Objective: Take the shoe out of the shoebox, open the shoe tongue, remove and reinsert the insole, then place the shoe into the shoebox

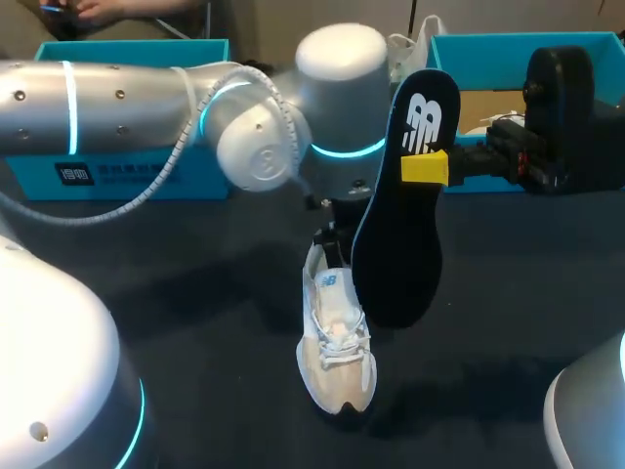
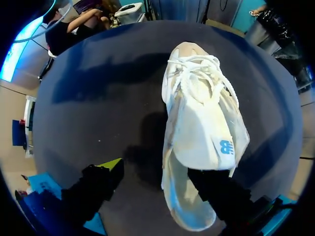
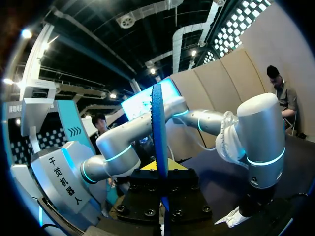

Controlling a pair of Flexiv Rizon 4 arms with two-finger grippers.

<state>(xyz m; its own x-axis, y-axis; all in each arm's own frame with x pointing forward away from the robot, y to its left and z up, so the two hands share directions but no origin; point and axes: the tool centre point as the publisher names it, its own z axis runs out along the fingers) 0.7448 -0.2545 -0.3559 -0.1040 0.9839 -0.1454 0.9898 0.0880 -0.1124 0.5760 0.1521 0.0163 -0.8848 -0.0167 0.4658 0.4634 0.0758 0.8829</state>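
Left arm [image 1: 146, 93] extends over the worktop [image 1: 195, 293], left pincer [image 2: 160, 173] spread wide at the heel of the shoe [image 1: 335, 352], probably to steady it. Insole [image 1: 400, 234] hangs upright near the shoe, heel end up, clamped in the right pincer [image 1: 427, 168], seemingly poised for reinsertion. Shoe lies on the worktop, long axis toe toward the robot.

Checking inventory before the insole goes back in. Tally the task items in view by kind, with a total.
Shoe: 1
Insole: 1
Teal boxes: 2
Total: 4
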